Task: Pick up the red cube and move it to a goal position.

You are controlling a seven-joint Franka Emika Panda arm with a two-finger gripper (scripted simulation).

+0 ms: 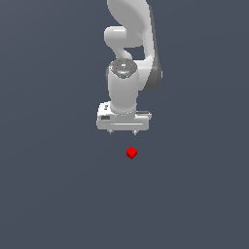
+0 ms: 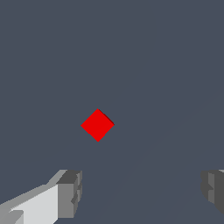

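Approach step: the arm is holding its gripper [image 1: 123, 131], jaws spread wide and empty, above the grey floor [image 1: 53, 194], where the red cube [image 1: 131, 152] is lying apart from it, ungrasped; the next move probably calls for centring over the cube, then descending.

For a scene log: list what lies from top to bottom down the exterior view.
Robot arm → tool, fingers spread, holding nothing → red cube, apart from the tool, on the grey floor.
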